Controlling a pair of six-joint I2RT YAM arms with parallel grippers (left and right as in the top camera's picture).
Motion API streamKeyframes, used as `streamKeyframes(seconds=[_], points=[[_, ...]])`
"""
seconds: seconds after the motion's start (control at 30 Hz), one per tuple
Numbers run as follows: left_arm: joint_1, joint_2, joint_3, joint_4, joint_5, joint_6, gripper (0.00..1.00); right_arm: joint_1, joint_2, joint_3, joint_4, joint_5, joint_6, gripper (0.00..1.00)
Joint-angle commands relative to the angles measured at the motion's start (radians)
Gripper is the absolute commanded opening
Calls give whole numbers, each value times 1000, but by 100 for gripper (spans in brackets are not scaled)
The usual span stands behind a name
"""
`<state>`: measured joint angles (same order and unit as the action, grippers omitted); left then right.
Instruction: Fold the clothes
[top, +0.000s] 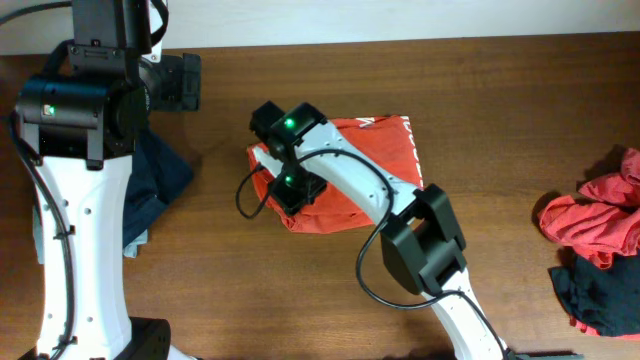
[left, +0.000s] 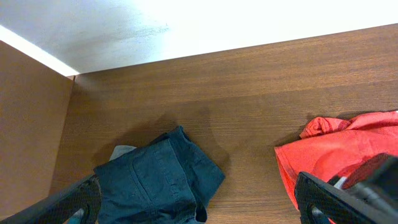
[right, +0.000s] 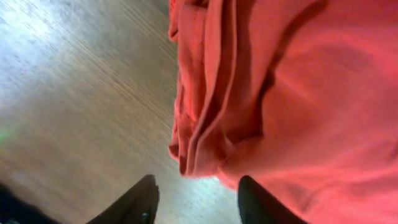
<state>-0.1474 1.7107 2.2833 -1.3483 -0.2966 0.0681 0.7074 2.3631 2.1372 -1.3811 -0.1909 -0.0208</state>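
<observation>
The folded orange-red T-shirt (top: 385, 150) lies mid-way along the worktop (top: 500, 90), so the right gripper (right: 199, 194), its 2 fingers parted at the shirt's left edge, should lift straight up without snagging the fold; the left gripper (left: 199, 198) hangs wide open over the dark navy piece (left: 155, 180).

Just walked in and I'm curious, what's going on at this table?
The right tool is half open at the edge of a folded orange-red fabric T-shirt at centre. The left tool hangs open above a dark navy fabric garment. A heap of red and dark clothes lies on the far right.
</observation>
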Motion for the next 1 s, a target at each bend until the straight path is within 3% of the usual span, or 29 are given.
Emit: streamKeyframes(seconds=[0.0,0.27,0.4,0.47,0.9,0.97], points=[[6,-24,10,5,-15,16,99,12,33,-7,18,37,23,44],[6,-24,10,6,-14,16,99,13,76,-7,53,72,70,34],[6,-24,10,6,-15,16,99,21,93,-7,49,11,89,8],[6,-24,10,9,-15,16,99,31,88,-6,42,-54,80,4],[6,-24,10,13,-15,16,99,43,40,0,5,-344,-10,4],[6,-24,10,14,-14,16,99,45,40,0,24,-418,-33,8]])
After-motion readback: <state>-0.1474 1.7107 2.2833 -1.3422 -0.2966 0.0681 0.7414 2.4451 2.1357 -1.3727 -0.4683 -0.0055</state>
